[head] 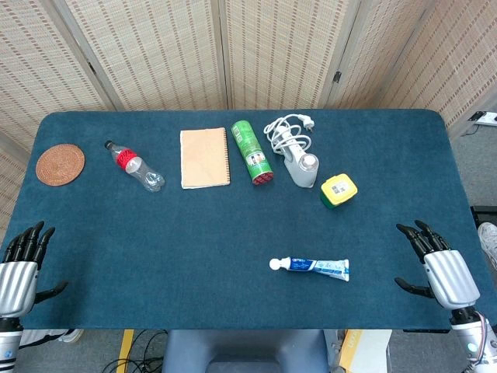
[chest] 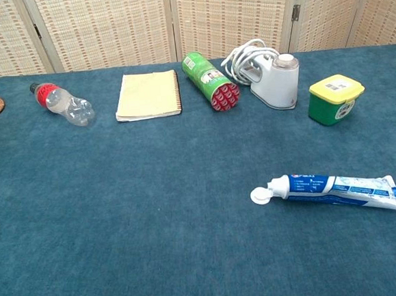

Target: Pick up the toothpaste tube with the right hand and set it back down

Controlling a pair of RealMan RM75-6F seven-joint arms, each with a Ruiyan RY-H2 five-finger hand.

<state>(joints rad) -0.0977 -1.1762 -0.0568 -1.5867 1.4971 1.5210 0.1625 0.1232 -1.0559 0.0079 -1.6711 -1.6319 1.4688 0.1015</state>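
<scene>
Left hand [head: 21, 268] at the worktop's [head: 194, 233] near-left corner, fingers spread, empty; seen only from the head. Woven coaster [head: 60, 164], plastic bottle [head: 134, 165], notebook [head: 204, 158], green can [head: 252, 151] along the back. Toothpaste tube [head: 311, 266] flat near the front, cap leftward, label legible in chest view. Right hand [head: 437, 268] apart, open-fingered, empty.

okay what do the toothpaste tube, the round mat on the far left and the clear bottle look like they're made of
Toothpaste tube: probably soft plastic laminate, glossy print, flattened crimped tail, hard white cap.
Round mat: seemingly woven rattan or similar fibre, matte brown, concentric rings.
Clear bottle: thin transparent plastic, dented, with red label band.
</scene>
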